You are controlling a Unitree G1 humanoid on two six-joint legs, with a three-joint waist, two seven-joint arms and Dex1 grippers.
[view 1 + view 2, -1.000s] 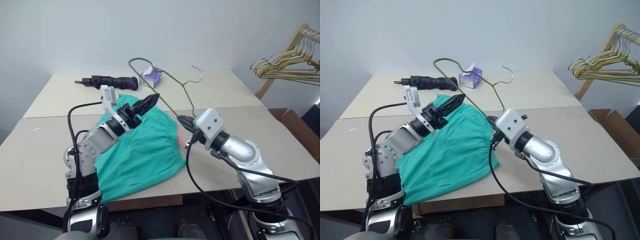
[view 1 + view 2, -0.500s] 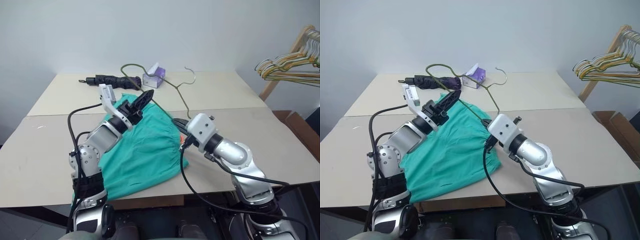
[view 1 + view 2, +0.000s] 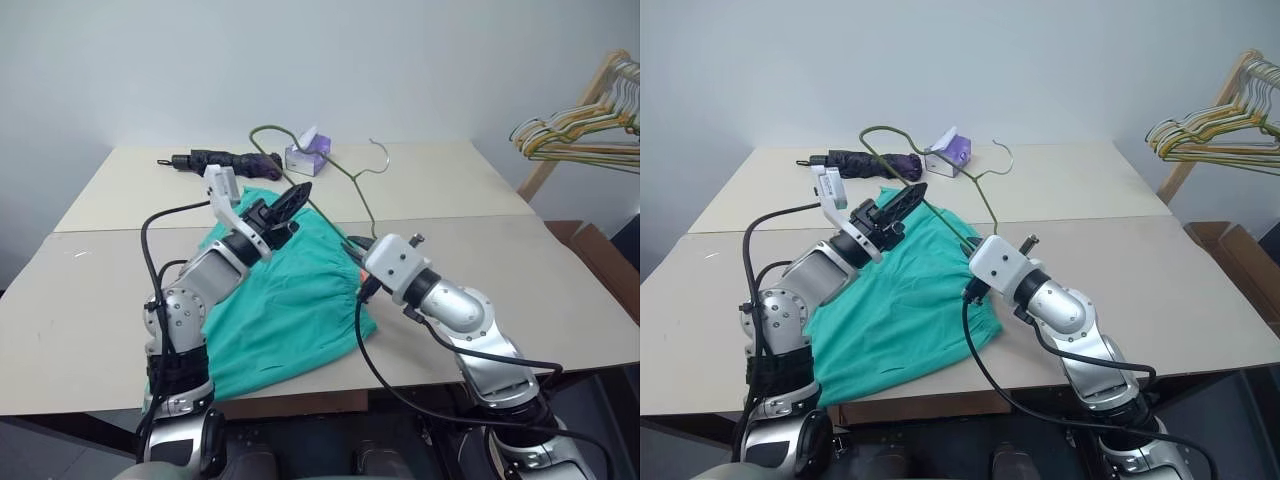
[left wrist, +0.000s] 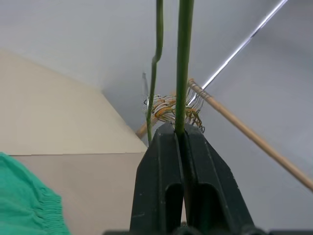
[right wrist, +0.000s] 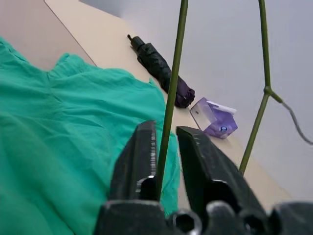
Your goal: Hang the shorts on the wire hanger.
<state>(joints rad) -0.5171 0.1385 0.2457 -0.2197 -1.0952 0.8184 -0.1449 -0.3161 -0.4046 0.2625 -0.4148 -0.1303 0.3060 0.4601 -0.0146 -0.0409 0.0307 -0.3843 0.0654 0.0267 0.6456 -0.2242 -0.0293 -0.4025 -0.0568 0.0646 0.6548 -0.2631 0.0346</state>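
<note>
**Hanger held over the shorts by the left gripper, right jaws parted around the wire**

The hanger [image 3: 335, 175] is up off the table [image 3: 90, 300], above the far edge of the shorts [image 3: 290, 300]. Its long axis runs from the near grippers away towards the back of the table, tilted upward. The hook [image 3: 378, 150] points away from the robot and to its right, near the tissue box [image 3: 307, 155]; one rounded corner loops up at the far left, over the umbrella [image 3: 220, 160].

The left gripper [image 4: 180, 134] is clenched on one wire of the hanger; in the left wrist view the green wire rises straight from between the closed fingers [image 4: 156, 176]. The right gripper [image 5: 165, 142] is released: its fingers [image 5: 134, 156] stand apart with a hanger wire passing between them, lying close to one finger, and the pictures do not tell whether it touches.

The shorts lie flat on the near table, spread out, the gathered waistband at the robot's right, beside the right gripper. They lie under both arms, with the leg end reaching the near table edge.

A rack of hangers [image 3: 580, 130] stands off to the right, well apart from the table.
</note>
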